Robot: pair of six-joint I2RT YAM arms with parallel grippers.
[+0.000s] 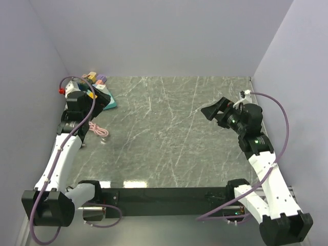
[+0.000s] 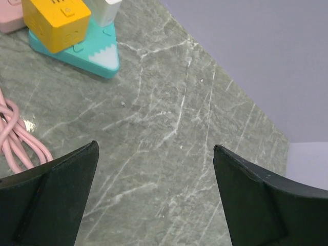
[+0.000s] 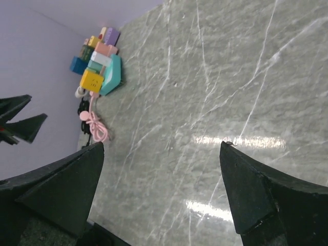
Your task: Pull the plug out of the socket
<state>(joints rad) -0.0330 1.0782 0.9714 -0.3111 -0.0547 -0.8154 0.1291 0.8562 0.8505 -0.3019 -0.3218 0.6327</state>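
One yellow plug (image 2: 56,23) beyond left claw (image 2: 155,148)

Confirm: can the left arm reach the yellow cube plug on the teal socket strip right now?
Probably yes. The left gripper is open and close by, with bare table between it and the yellow cube plug on the teal socket strip. The pink cable lies off to the side.

Two grippers in play, left gripper (image 2: 156,195) and right gripper (image 3: 161,195). One teal socket strip (image 2: 87,64), one yellow cube plug (image 2: 56,20), one white plug (image 2: 105,10), one pink cable (image 2: 15,134). More coloured plugs (image 3: 105,49) behind, too bunched to count.
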